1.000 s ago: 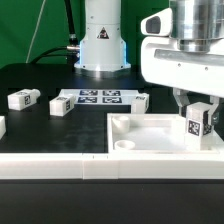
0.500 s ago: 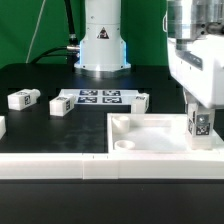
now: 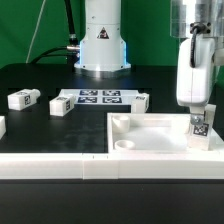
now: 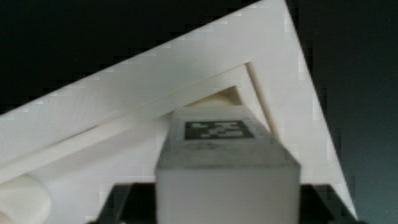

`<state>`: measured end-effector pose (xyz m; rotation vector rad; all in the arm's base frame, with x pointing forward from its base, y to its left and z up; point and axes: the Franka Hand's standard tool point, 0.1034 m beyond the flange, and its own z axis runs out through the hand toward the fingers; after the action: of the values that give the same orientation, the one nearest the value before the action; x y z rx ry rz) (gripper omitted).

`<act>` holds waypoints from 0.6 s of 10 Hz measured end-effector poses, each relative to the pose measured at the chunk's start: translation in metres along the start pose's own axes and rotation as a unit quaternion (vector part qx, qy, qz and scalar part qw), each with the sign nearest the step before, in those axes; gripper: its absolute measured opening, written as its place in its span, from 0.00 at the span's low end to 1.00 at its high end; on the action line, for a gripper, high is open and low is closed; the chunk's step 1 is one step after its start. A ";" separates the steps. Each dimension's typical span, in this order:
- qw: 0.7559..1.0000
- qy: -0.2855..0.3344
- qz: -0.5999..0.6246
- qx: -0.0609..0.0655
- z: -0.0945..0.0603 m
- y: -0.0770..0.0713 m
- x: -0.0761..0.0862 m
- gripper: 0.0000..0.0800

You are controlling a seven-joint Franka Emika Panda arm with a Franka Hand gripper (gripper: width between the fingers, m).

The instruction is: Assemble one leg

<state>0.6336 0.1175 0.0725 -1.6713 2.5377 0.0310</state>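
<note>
My gripper (image 3: 200,112) is shut on a small white leg (image 3: 200,128) with a black-and-white tag on its side. It holds the leg upright over the corner of the large white tray-like part (image 3: 160,140) at the exterior view's right. In the wrist view the leg (image 4: 224,160) stands between my dark fingers (image 4: 134,203), its tagged end pointing at the tray's inner corner (image 4: 228,98). Whether the leg touches the tray cannot be told.
The marker board (image 3: 98,97) lies behind the tray. Loose legs lie at the left (image 3: 22,99), beside the board (image 3: 60,105) and at its right end (image 3: 140,102). A white strip (image 3: 60,167) runs along the front. The arm's base (image 3: 103,45) stands at the back.
My gripper has turned with the leg, staying over the tray's right corner.
</note>
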 end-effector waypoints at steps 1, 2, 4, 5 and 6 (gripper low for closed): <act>1.000 -0.001 -0.011 0.000 0.000 0.000 0.000 0.36; 1.000 -0.001 -0.012 0.000 0.000 0.000 0.000 0.50; 0.999 -0.001 -0.049 -0.001 0.000 0.000 0.000 0.67; 0.996 0.000 -0.086 -0.005 0.000 0.002 -0.001 0.79; 0.989 0.000 -0.148 -0.005 0.000 0.002 -0.001 0.79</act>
<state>0.6322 0.1195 0.0721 -2.0317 2.2646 0.0202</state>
